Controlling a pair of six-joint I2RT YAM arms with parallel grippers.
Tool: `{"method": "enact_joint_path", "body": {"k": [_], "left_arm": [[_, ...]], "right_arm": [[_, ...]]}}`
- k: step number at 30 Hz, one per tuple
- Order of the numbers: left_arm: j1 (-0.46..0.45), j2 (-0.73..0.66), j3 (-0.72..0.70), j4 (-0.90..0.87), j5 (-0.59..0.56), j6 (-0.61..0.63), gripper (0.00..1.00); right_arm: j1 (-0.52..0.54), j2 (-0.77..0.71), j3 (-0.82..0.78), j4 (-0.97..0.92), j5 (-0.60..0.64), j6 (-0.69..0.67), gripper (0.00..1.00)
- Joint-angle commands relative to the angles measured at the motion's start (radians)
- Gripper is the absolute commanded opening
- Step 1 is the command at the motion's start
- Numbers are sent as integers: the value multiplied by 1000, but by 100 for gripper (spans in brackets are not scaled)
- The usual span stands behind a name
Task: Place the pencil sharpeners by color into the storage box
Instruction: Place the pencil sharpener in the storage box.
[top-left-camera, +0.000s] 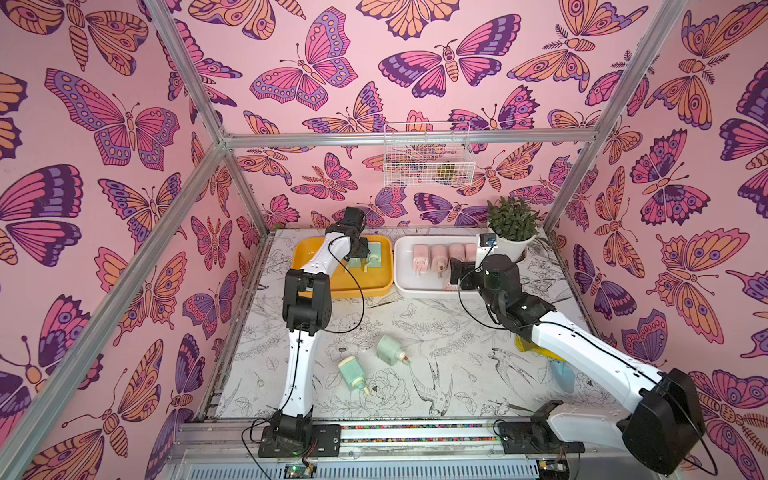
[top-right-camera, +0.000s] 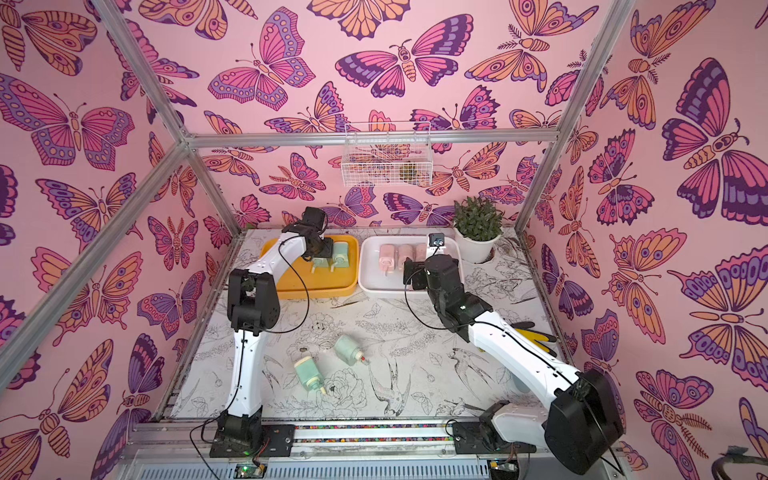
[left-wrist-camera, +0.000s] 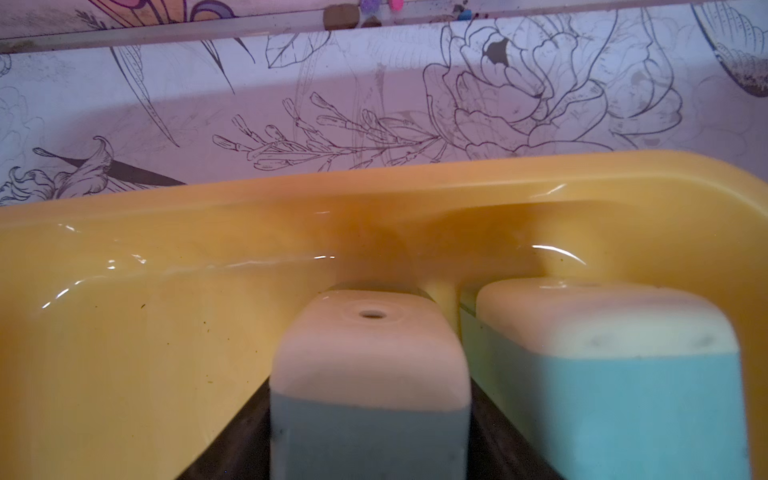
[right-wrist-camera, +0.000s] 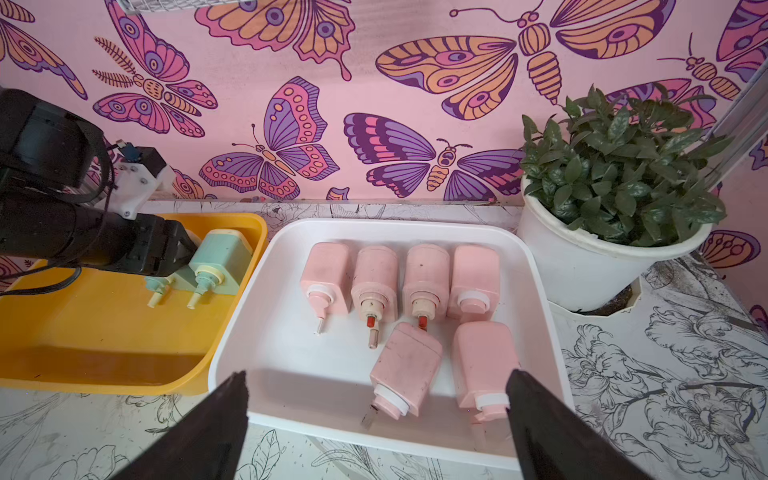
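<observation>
The left gripper (right-wrist-camera: 183, 253) flanks a mint sharpener (left-wrist-camera: 370, 374) in the glossy yellow tray (right-wrist-camera: 104, 332); whether it grips cannot be told. The right gripper (right-wrist-camera: 376, 415) gapes empty over six pink sharpeners (right-wrist-camera: 415, 365) in the white tray (right-wrist-camera: 291, 374). Likely next: two smooth, rounded mint sharpeners (top-left-camera: 388, 347) on the bench (top-left-camera: 457, 374).

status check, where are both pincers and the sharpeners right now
Left pincer in yellow plastic bin around a mint green sharpener, grip unclear. Right pincer open above white plastic bin, six pink inside. Two mint sharpeners loose on table.
</observation>
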Motion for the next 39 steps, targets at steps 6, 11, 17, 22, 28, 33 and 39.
{"method": "enact_joint_path", "body": {"k": [6, 11, 17, 22, 28, 33, 39], "left_arm": [[4, 4, 17, -26, 5, -14, 74], [4, -14, 17, -28, 1, -13, 75], [3, -61, 11, -30, -12, 12, 78], [1, -114, -9, -13, -38, 59, 93], [-6, -163, -32, 2, -34, 99, 100], [-17, -246, -118, 41, -24, 111, 100], [-39, -430, -359, 192, -105, 66, 100]], "right_arm": [[5, -16, -7, -17, 11, 5, 99], [4, -17, -7, -16, 6, 7, 99], [5, -16, -7, -15, 3, 8, 99], [4, -14, -4, -17, 14, 13, 99], [4, -18, -18, 9, 24, 9, 99], [5, -21, -38, 49, 18, 13, 99], [1, -30, -59, 109, -9, 23, 99]]}}
